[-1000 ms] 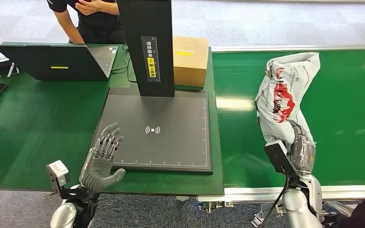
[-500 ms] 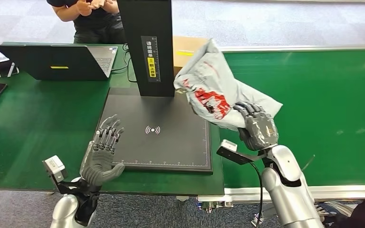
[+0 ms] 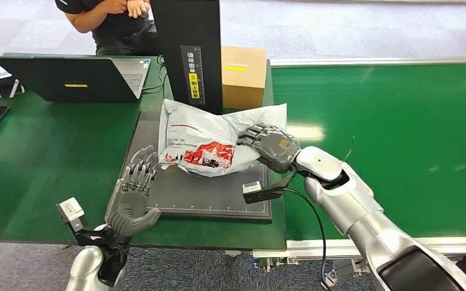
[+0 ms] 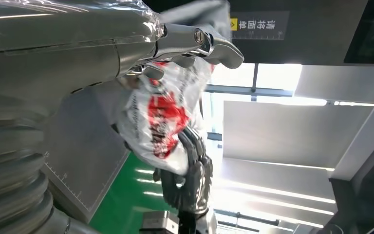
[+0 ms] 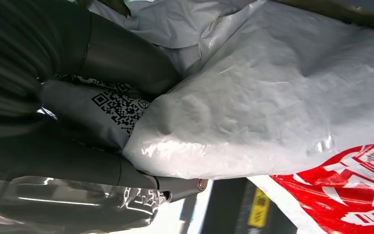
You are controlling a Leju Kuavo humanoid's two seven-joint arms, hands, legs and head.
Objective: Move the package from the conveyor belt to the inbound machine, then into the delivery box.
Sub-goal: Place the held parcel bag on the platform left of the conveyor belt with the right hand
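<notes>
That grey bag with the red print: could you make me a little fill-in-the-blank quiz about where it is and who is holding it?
1. The package is held by the robot's ____ hand.
2. The package is over the dark scanning platform, not on the ____ conveyor belt.
3. The left hand holds ____.
4. Behind the black post stands a brown cardboard ____.

Missing words: right; green; nothing; box

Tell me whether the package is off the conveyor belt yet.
Off. The package lies over the inbound machine's platform, gripped by the right robot hand.
</notes>
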